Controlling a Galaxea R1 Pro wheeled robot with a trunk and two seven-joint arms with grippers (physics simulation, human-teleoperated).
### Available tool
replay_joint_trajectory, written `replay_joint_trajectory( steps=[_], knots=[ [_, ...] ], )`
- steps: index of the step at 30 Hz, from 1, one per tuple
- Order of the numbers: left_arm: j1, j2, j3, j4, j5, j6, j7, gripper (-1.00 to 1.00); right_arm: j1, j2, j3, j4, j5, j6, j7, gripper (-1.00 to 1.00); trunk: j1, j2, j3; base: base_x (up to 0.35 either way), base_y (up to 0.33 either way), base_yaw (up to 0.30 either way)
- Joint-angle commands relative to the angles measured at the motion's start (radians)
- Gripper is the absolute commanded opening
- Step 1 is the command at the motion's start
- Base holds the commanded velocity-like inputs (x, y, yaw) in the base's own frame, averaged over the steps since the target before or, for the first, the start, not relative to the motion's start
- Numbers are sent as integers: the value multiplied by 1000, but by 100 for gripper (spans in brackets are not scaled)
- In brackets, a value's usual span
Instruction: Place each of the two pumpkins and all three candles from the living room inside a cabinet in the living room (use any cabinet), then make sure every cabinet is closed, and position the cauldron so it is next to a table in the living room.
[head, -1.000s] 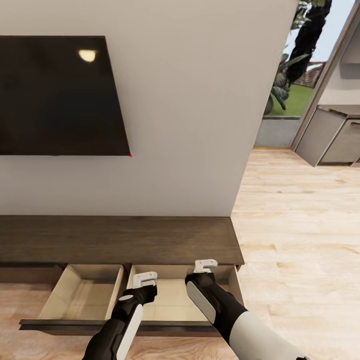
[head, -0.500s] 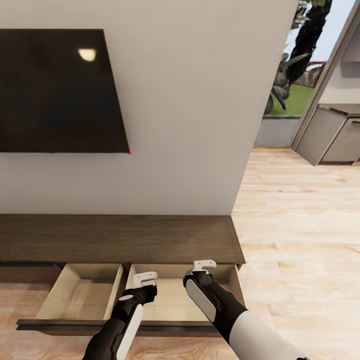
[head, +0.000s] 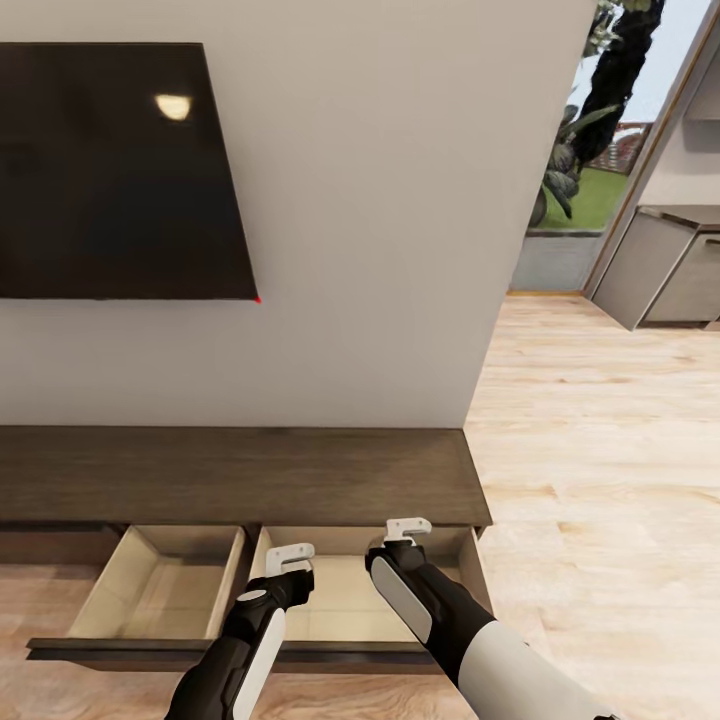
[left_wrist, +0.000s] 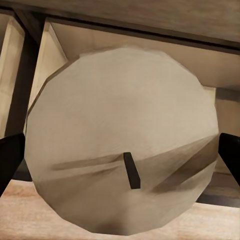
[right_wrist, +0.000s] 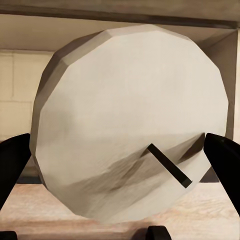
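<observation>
The long dark wood cabinet stands against the white wall with two beige-lined drawers pulled out, and nothing shows in either. Both my arms reach over the right drawer. My left gripper is shut on an off-white candle with a short dark wick, its dark fingers at either side. My right gripper is shut on another off-white candle, held the same way. Behind each candle the pale drawer lining shows. The pumpkins, cauldron and table are out of view.
A large black TV hangs on the wall above the cabinet. The left drawer is open beside the right one. Pale wood floor stretches to the right toward grey kitchen cupboards and a glass door with plants outside.
The whole head view has shifted a little, so the TV sits higher and the drawer fronts slightly further left in the picture. Both arms keep nearly the same pose over the right drawer.
</observation>
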Motion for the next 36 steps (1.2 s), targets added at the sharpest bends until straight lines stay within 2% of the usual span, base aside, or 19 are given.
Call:
replay_joint_trajectory(
  steps=[1,8,18,36],
  knots=[
    [0,0,0,0,0,0,0,-100,0,0,0,0,0,0,0,-100,4,-7,-3,0,0,0],
    [0,0,0,0,0,0,0,-100,0,0,0,-1,1,-3,0,-100,31,-56,-25,0,0,0],
    [0,0,1,-3,-1,0,-2,-100,0,0,0,-11,0,-4,0,-100,31,-56,-22,0,13,-100],
    [0,0,2,-4,-1,-2,0,-100,1,0,1,-22,-2,5,2,-100,31,-56,-21,6,48,-4]
  ],
)
